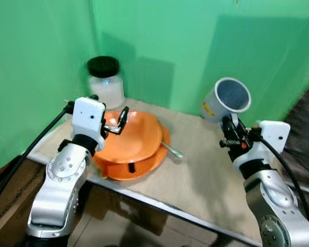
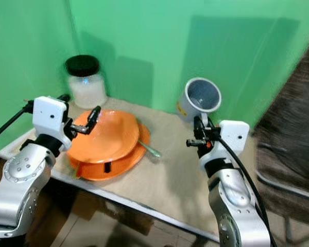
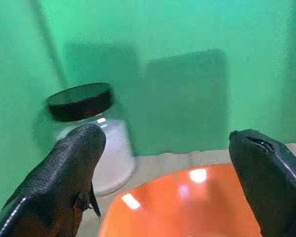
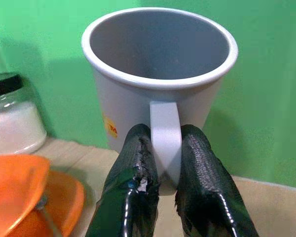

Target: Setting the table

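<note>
Two orange dishes are stacked at the table's left: a tilted upper bowl (image 1: 136,135) over a lower plate (image 1: 144,165). A metal spoon (image 1: 172,151) pokes out from between them on the right. My left gripper (image 1: 120,121) hovers open at the bowl's far-left rim; the left wrist view has its fingers (image 3: 74,163) spread wide above the orange surface (image 3: 187,202). My right gripper (image 4: 166,140) is shut on the handle of a grey mug (image 1: 226,99), which it holds tilted in the air above the table's right side.
A beige cloth covers the table (image 1: 206,180). A glass jar (image 1: 105,82) with a black lid and white contents stands at the back left by the green backdrop. A cardboard box (image 1: 10,198) sits below on the left, and a dark chair (image 2: 293,149) to the right.
</note>
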